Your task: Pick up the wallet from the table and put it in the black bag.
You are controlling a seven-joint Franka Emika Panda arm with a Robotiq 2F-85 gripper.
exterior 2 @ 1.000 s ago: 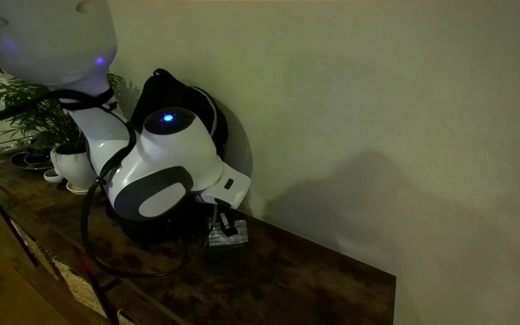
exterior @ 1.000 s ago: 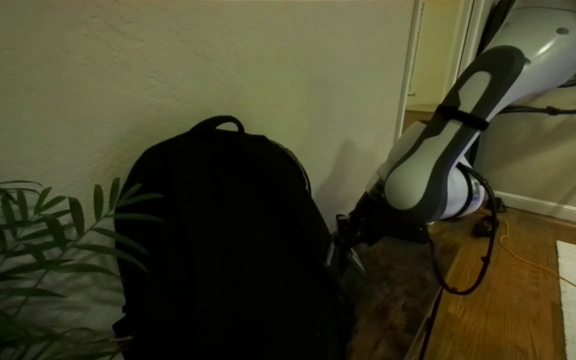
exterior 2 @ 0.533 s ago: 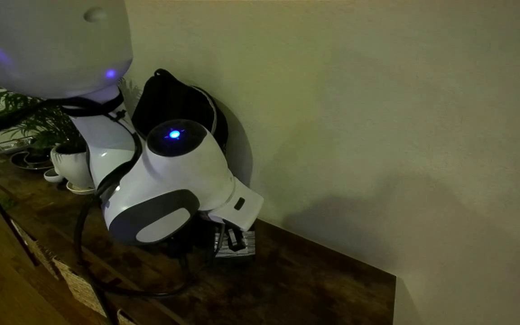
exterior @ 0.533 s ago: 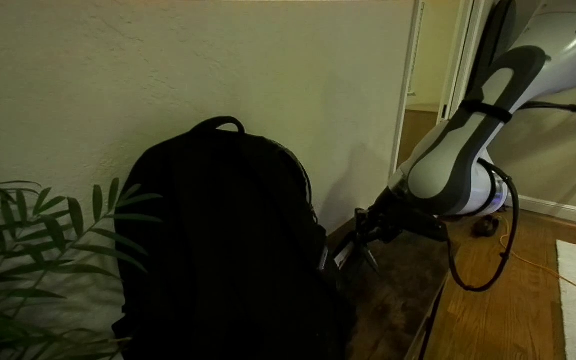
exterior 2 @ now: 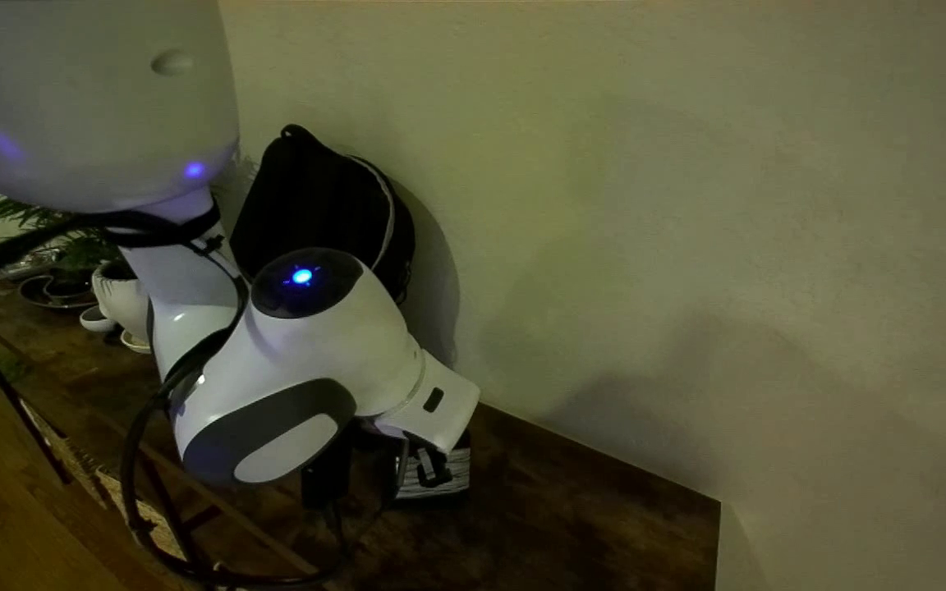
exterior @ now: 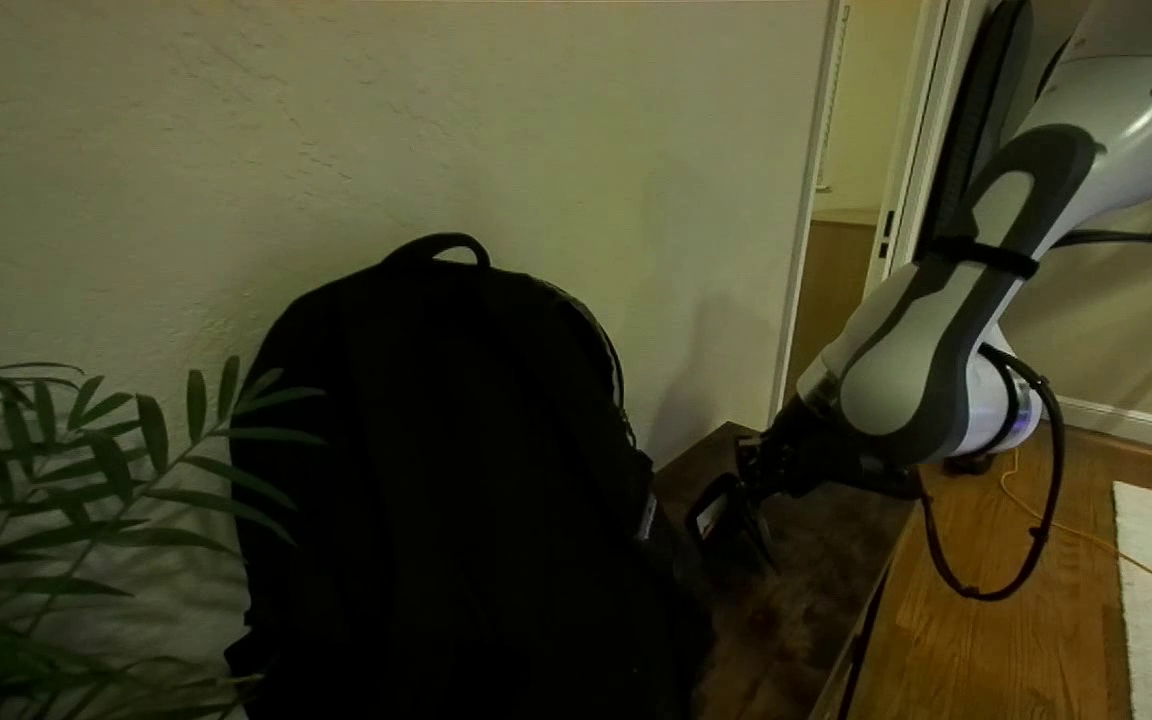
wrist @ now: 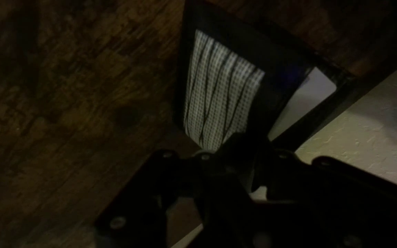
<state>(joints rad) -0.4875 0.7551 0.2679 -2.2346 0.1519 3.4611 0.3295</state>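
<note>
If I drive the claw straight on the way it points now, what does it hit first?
Probably the table, which shows beyond the wallet in the wrist view; gripped by the claw, the wallet would likely touch down first. How close the tabletop is, I can't tell.

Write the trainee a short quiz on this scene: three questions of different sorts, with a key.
1. What does the gripper hold? A: a plant leaf. B: the wallet. C: an orange cable.
2. True or false: the wallet is outside the black bag.
3. Fill in: the loop handle sits at the ____ of the black bag.

Key: 1 B; 2 true; 3 top.
</note>
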